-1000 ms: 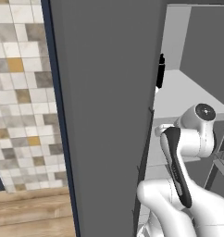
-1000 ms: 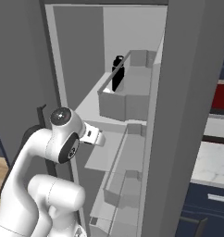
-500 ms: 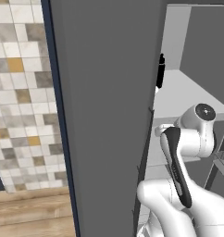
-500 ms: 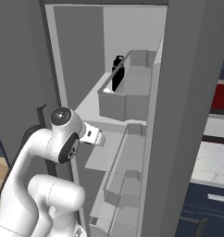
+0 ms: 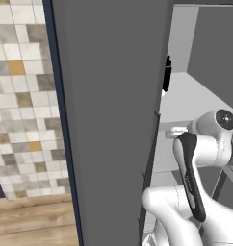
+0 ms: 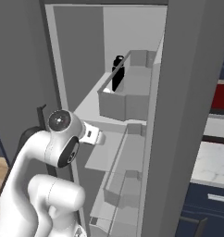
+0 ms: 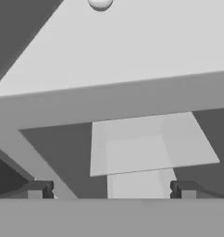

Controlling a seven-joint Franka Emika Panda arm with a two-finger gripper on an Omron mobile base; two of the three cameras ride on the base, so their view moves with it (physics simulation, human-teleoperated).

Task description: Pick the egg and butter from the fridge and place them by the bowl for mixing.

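fridge (image 6: 188, 92) open, fingers (image 7: 40, 190) spread wide and empty, facing pale shelf (image 7: 132, 51); egg (image 7: 100, 3) sits at far end of that shelf

I see egg (image 7: 100, 3) far back on fridge (image 6: 188, 92) shelf (image 7: 132, 46); bottle (image 6: 117, 73) on shelf behind upper door bin (image 6: 125, 99), another bin (image 6: 127, 176) below it.

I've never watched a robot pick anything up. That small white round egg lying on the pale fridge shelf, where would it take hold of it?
Probably across the small white egg's widest middle, coming straight in over the pale grey shelf. It is round, so the open jaws should close on opposite sides.
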